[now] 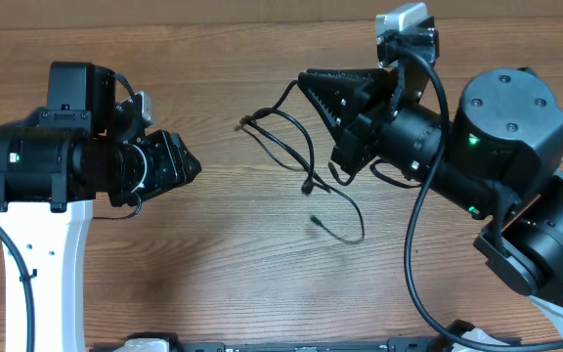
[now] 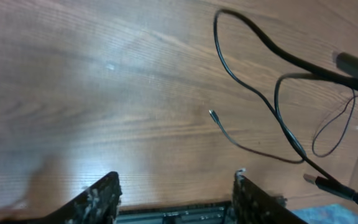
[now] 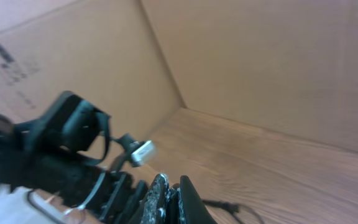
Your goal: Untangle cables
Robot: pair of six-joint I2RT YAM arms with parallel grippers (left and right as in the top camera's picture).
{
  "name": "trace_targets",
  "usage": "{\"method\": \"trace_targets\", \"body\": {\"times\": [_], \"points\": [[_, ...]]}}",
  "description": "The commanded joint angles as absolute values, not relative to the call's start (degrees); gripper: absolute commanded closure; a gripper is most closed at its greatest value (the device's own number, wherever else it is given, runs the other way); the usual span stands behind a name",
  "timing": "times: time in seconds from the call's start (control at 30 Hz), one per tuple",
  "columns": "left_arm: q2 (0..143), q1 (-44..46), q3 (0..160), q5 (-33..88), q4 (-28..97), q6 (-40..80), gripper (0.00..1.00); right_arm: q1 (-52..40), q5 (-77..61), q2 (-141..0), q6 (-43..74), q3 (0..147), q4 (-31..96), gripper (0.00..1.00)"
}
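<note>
Right claw pressed together and raised; left claw spread, holding nothing, well above the worktop.
I see the cables hanging loosely looped in the air between both arms. One strand climbs toward the shut tip, which pinches it. One plug tip hangs free.
</note>
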State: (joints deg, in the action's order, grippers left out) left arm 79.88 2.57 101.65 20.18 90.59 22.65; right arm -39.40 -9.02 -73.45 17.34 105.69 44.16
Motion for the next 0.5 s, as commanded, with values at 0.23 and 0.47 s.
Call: {"method": "trace_targets", "body": {"times": [0.23, 0.47], "points": [[79.5, 3.8, 98.3, 20.4, 84.4, 12.5, 0.23, -39.4, -21.2, -72.0, 24.6, 107.8, 40.7, 0.96], [79.5, 3.9, 95.4, 20.4, 79.6, 12.4, 0.34, -39.4, -25.2, -72.0, 26.5, 108.9, 40.7, 0.96]]}}
